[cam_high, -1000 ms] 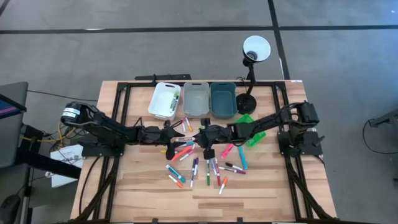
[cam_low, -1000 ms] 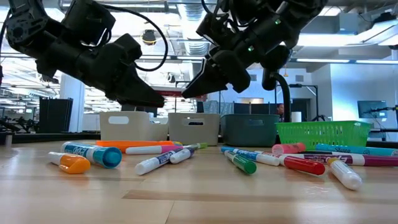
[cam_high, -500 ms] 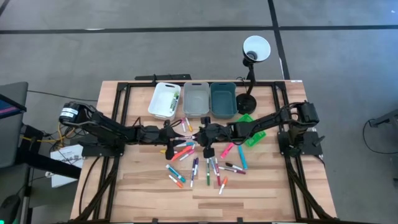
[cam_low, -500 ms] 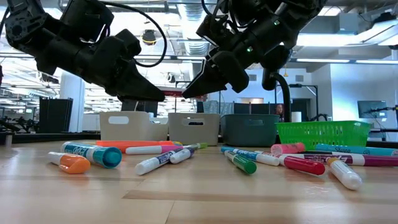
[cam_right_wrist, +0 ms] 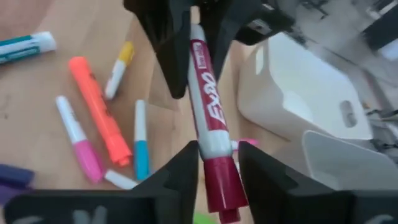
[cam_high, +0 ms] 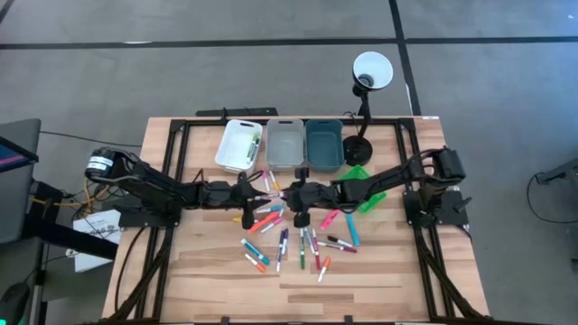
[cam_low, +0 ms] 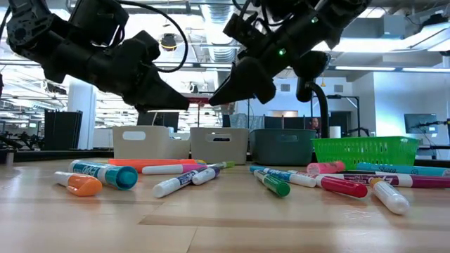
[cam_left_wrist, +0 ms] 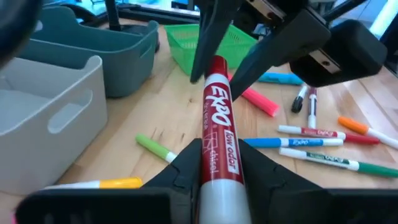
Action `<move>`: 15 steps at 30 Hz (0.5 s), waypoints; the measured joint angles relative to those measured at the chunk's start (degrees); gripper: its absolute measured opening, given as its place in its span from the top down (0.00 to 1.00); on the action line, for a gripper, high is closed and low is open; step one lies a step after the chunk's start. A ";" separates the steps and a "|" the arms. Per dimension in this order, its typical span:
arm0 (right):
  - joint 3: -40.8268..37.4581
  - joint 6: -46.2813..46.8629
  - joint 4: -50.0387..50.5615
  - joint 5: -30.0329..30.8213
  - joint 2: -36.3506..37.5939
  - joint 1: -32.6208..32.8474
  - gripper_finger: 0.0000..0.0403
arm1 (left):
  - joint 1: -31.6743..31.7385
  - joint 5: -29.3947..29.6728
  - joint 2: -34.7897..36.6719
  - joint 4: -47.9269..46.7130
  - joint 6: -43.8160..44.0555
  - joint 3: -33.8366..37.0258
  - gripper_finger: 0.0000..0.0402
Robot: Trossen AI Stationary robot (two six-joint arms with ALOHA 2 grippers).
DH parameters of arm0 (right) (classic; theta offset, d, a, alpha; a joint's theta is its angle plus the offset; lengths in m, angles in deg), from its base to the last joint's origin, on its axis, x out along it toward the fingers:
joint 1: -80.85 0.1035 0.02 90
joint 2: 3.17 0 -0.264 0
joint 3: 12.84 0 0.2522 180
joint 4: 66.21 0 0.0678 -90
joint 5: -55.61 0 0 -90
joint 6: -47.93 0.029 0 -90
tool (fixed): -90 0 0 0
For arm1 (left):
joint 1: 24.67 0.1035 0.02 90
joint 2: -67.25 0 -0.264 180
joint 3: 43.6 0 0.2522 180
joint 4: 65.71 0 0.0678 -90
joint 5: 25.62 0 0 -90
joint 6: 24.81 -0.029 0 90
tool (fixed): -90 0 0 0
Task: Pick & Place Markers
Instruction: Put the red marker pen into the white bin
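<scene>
A red-and-white Expo marker (cam_left_wrist: 217, 118) hangs level in the air above the table's middle, between my two grippers. My left gripper (cam_left_wrist: 217, 186) is shut on its white tail end. My right gripper (cam_right_wrist: 219, 177) is opening around its dark red cap end. In the low view the grippers meet tip to tip, with the marker (cam_low: 200, 101) a thin red line between them. Several other markers (cam_high: 298, 239) in mixed colours lie flat on the wood below and toward the near edge. My left gripper pinches the marker's white tail end (cam_left_wrist: 219, 202) between its two fingers, which lie along the marker. It comes from the table's left, slanting slightly down. The marker is lifted clear and about level. My right gripper is letting go of the red cap end (cam_right_wrist: 217, 180) between its two fingers, coming from the table's right and slanting down, in line with the marker. In the left wrist view its fingers (cam_left_wrist: 205, 37) open around the marker's far tip.
A white bin (cam_high: 239, 146), a grey bin (cam_high: 285, 144) and a teal bin (cam_high: 324, 144) stand in a row at the far side. A green basket (cam_high: 363, 188) lies partly under my right arm. A lamp (cam_high: 371, 72) stands to the right of the bins. Bare wood lies near the front edge.
Both grippers, with the marker between them, have risen a little above the table. The left gripper has not moved sideways.
</scene>
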 joint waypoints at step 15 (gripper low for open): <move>0.02 -1.35 9.91 23.26 11.08 7.04 0.44 | 3.87 30.58 14.24 -8.08 -9.09 0.00 0.82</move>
